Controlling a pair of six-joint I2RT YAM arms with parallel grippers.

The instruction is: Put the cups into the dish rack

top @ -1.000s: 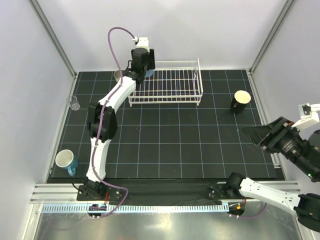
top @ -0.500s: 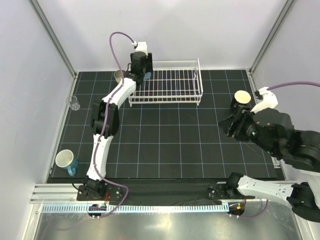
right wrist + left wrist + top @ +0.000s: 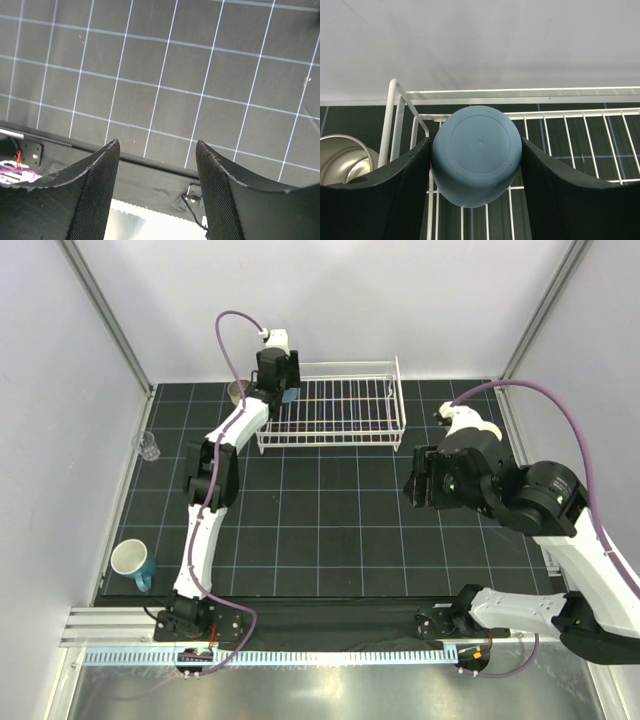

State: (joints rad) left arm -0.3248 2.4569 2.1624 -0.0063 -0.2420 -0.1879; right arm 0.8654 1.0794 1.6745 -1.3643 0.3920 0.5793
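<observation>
My left gripper [image 3: 475, 144] is shut on the light blue tumbler [image 3: 476, 155], held bottom-up over the back left corner of the white wire dish rack [image 3: 570, 117]. In the top view the gripper [image 3: 279, 383] is at that corner of the rack [image 3: 345, 410]. The tan metallic cup [image 3: 236, 392] stands just left of the rack, and it also shows in the left wrist view [image 3: 342, 159]. The tiny clear glass [image 3: 149, 446] and the teal mug [image 3: 132, 562] sit at the mat's left edge. My right gripper [image 3: 418, 486] is open and empty [image 3: 157, 145] above the mat. The black cup is hidden behind the right arm.
The black gridded mat [image 3: 330, 530] ends at a metal rail [image 3: 320, 625] along the near edge, which the right wrist view also shows [image 3: 150, 175]. Grey walls close in the back and both sides. The right arm's purple cable [image 3: 560, 425] arcs over the right side.
My right arm has swung in from the right edge to above the mat's right half, now covering the black cup. My left gripper has shifted slightly left with the tumbler.
</observation>
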